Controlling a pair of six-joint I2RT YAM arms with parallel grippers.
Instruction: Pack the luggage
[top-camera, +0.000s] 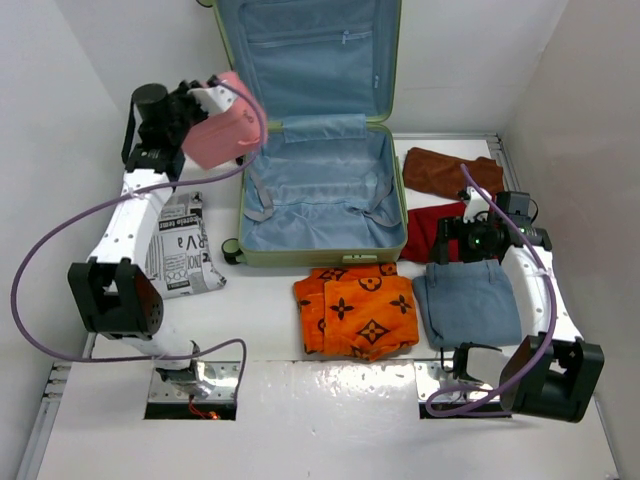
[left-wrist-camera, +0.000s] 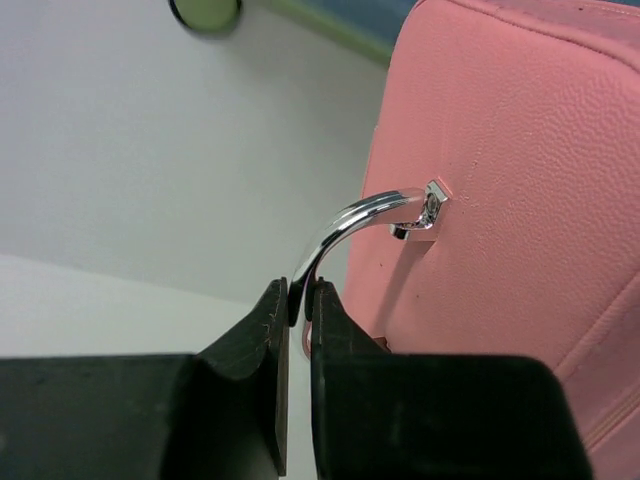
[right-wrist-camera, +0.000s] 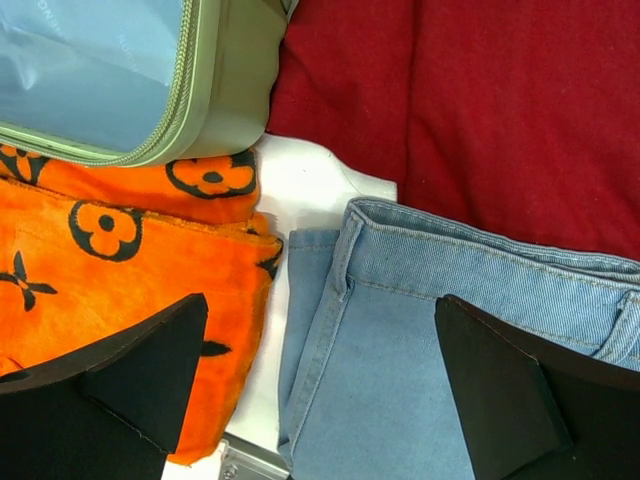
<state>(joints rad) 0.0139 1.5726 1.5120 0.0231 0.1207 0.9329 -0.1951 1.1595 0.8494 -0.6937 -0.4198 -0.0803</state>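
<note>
A polished chrome handle (left-wrist-camera: 345, 225) gleams between the smooth, matt black fingers of the left gripper (left-wrist-camera: 300, 296), which is pinched tight on it. The pink case (left-wrist-camera: 520, 150) to the right of that gripper has a pebbled, leather-like grain. Under the wide-spread right gripper (right-wrist-camera: 320, 305) lies blue denim (right-wrist-camera: 400, 340) with visible twill and stitched seams. A plush orange cloth (right-wrist-camera: 120, 250) lies to its left and a soft, matt dark-red cloth (right-wrist-camera: 480, 110) beyond. The luggage (top-camera: 320, 200) shows a matt light-green hard shell and a faintly shiny blue fabric lining. The white bench (top-camera: 330, 410) is glossy.
</note>
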